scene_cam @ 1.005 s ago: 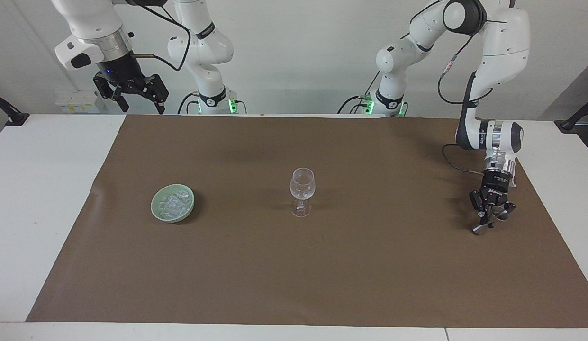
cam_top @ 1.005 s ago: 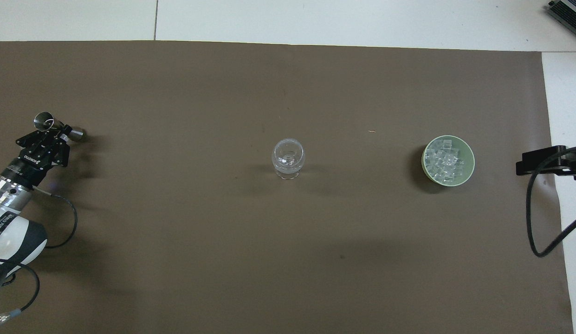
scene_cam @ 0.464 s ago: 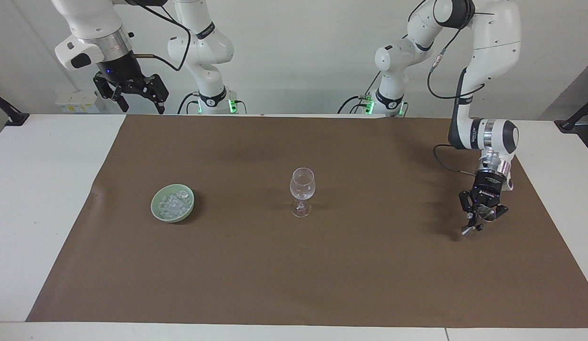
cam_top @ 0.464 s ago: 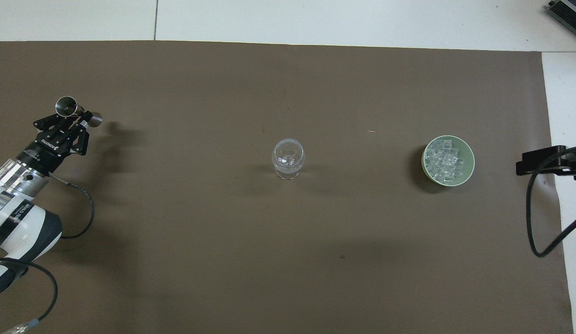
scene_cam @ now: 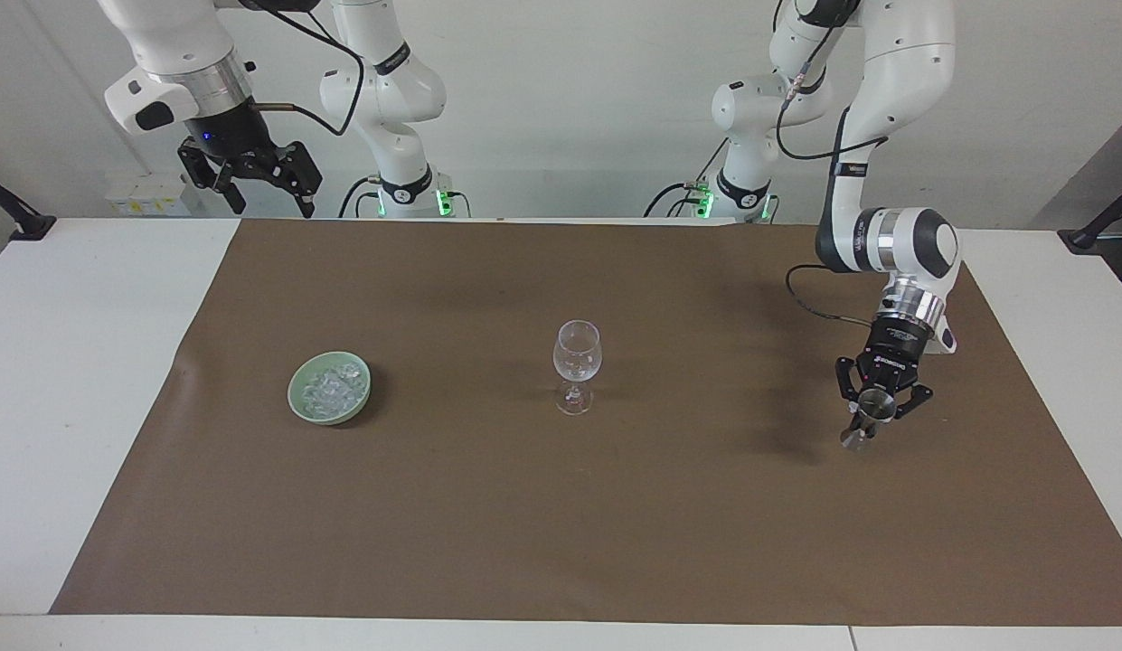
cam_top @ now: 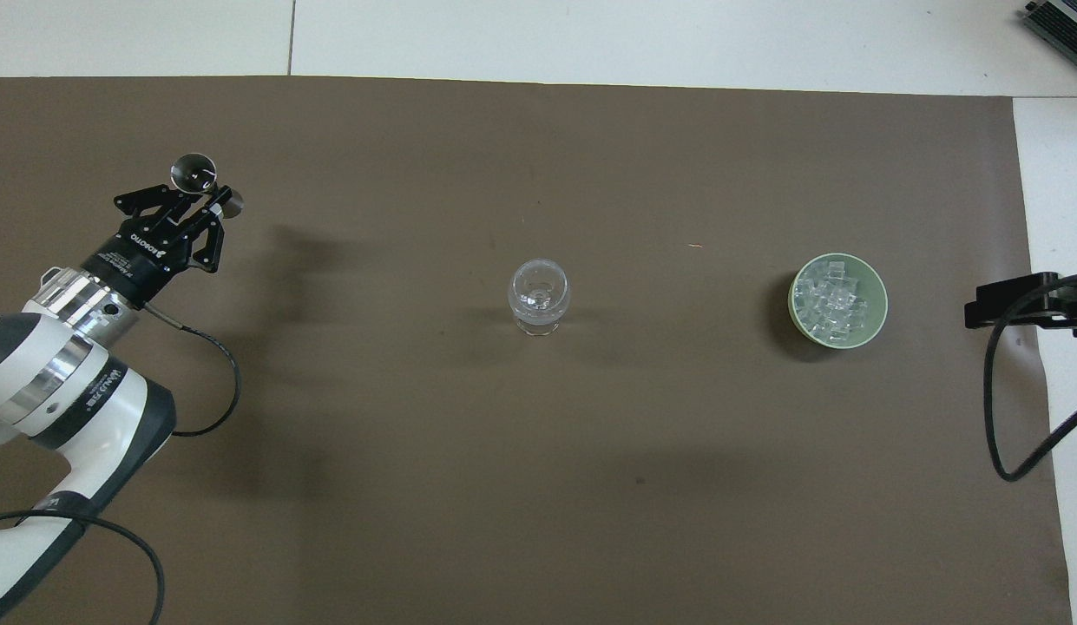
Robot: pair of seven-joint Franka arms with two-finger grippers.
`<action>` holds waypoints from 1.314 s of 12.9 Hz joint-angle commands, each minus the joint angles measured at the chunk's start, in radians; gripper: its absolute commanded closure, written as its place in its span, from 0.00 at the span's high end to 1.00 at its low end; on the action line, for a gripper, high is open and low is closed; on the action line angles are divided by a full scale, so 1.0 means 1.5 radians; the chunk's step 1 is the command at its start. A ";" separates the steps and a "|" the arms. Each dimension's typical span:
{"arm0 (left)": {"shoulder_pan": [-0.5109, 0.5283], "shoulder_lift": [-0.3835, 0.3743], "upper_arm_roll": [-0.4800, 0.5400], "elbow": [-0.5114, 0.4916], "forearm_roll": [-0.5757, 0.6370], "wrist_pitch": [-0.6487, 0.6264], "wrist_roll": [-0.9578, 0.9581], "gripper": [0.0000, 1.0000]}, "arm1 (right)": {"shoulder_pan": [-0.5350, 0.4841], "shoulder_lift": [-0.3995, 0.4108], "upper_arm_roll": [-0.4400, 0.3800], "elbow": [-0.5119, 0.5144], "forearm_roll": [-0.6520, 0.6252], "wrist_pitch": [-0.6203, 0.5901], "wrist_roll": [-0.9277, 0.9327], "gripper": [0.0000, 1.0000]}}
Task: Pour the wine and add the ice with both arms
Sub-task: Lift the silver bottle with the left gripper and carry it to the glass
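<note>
Left claw point(scene_cam: 872, 418) inward, jigger point(scene_cam: 863, 423) (upright)

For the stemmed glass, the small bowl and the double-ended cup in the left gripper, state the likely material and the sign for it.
Stemmed glass: clear glass or plastic; the mat shows through.
Bowl: probably glazed ceramic; opaque pale green, smooth rim.
Double-ended cup: likely polished metal; silvery and reflective.

bare mat point(scene_cam: 705, 506) around – only glass point(scene_cam: 577, 362) and bowl point(scene_cam: 330, 389) obstruct.
</note>
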 commanded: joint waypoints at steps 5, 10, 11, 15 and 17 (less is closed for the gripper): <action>-0.172 -0.025 0.008 0.028 -0.081 0.144 0.005 0.00 | -0.001 -0.015 0.002 -0.018 0.002 0.005 0.008 1.00; -0.260 -0.026 0.004 0.068 -0.096 0.235 0.006 0.00 | -0.001 -0.015 0.002 -0.018 0.002 0.005 0.008 1.00; -0.273 -0.028 0.003 0.074 -0.096 0.252 0.006 0.00 | -0.001 -0.015 0.002 -0.018 0.002 0.005 0.007 1.00; -0.281 -0.029 -0.042 0.094 -0.094 0.314 0.007 0.00 | -0.001 -0.015 0.002 -0.018 0.002 0.005 0.008 1.00; -0.302 -0.029 -0.044 0.097 -0.087 0.329 0.011 0.00 | -0.001 -0.015 0.002 -0.018 0.002 0.005 0.008 1.00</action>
